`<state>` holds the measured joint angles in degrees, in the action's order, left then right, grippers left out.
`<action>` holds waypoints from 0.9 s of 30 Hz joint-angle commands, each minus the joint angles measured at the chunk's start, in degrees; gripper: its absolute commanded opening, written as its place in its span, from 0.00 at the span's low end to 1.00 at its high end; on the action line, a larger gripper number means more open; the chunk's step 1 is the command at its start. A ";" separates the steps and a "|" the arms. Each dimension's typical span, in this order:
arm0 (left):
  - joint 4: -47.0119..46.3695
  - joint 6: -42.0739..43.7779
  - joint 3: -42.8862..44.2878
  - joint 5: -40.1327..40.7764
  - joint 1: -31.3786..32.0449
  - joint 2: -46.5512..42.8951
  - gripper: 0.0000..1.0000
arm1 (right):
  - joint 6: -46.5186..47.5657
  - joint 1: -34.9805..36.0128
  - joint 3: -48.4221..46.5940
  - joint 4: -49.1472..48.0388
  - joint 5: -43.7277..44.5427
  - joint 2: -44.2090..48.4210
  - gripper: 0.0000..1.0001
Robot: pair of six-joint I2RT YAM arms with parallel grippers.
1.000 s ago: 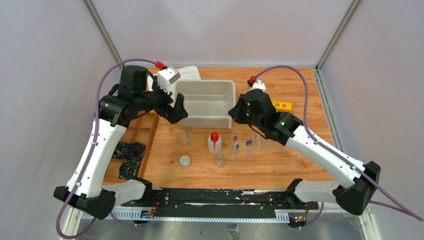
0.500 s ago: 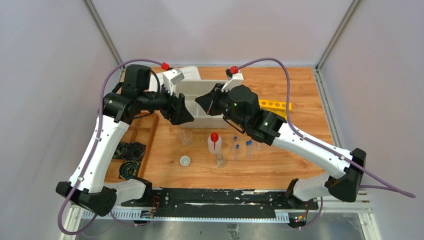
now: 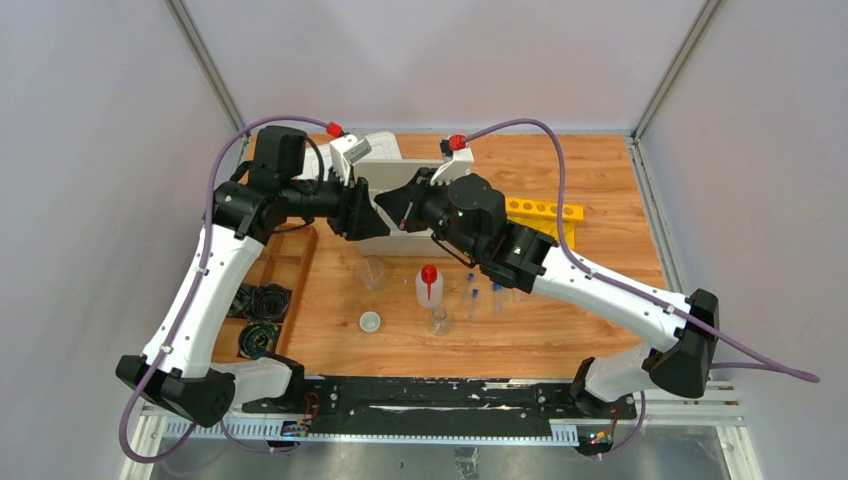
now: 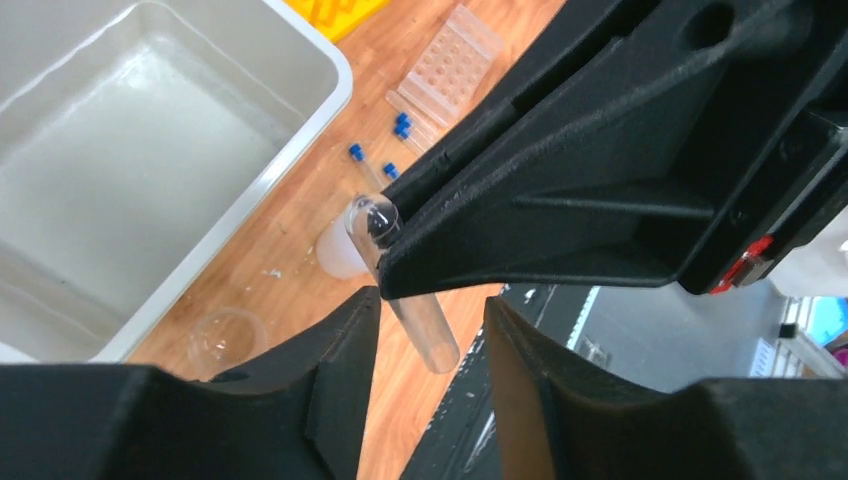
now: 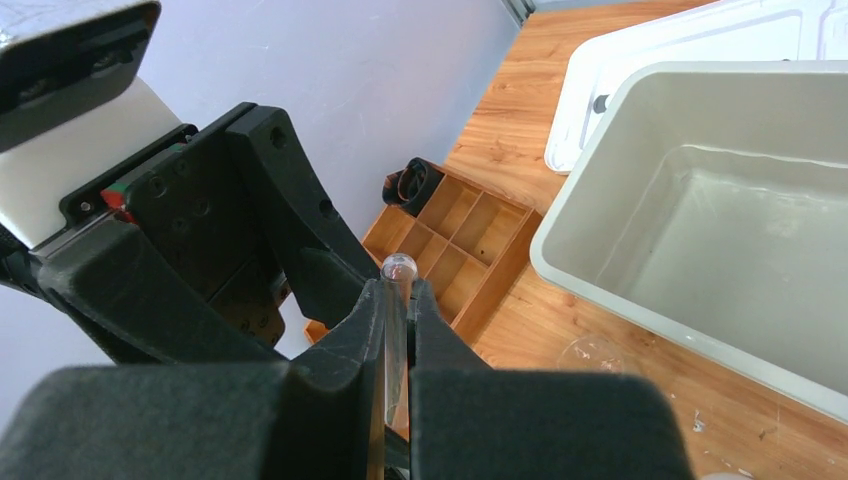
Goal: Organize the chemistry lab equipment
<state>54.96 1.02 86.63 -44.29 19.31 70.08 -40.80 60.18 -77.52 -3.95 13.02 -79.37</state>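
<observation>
**Item:** clear test tube. It is off the table, at the upper centre of the overhead view where the two arms meet.

**Held by:** right gripper, its fingers pinched tight on the glass. The rounded end pokes out just past their tips.

**Adjacent:** left gripper, jaws partway apart. One finger stands on each side of the tube, with a gap showing on both sides.

**Behind and beneath:** white bin, nothing in its visible part.

**Lower centre of the overhead view, on the wooden table:**
- white squeeze bottle with a red nozzle, upright
- blue-capped test tubes, just to its right in frame
- glass beaker
- small flask
- tiny white cup

**Right of centre:** yellow rack.

**Left edge:** divided wooden tray, with black cable coils in its near compartments.
</observation>
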 commanded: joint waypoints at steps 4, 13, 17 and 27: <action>-1.17 -0.75 -1.30 -0.71 -0.50 -0.31 0.26 | -0.22 1.38 -0.79 -3.70 1.57 0.58 0.00; -1.17 1.24 -2.05 -0.36 -0.68 -1.05 0.07 | 1.47 1.29 -6.75 8.12 4.05 -1.90 0.40; -1.17 5.78 -3.29 -1.10 -0.68 -2.97 0.06 | 3.35 -1.29 -17.96 23.63 -4.54 -6.93 0.52; -1.18 14.54 -7.29 -0.74 -0.62 -8.74 0.03 | 5.77 -2.09 -21.79 29.46 -17.26 -7.86 0.47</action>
<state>54.30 11.88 80.64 -43.94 18.61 63.13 -36.25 58.48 -97.10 22.61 0.05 -87.31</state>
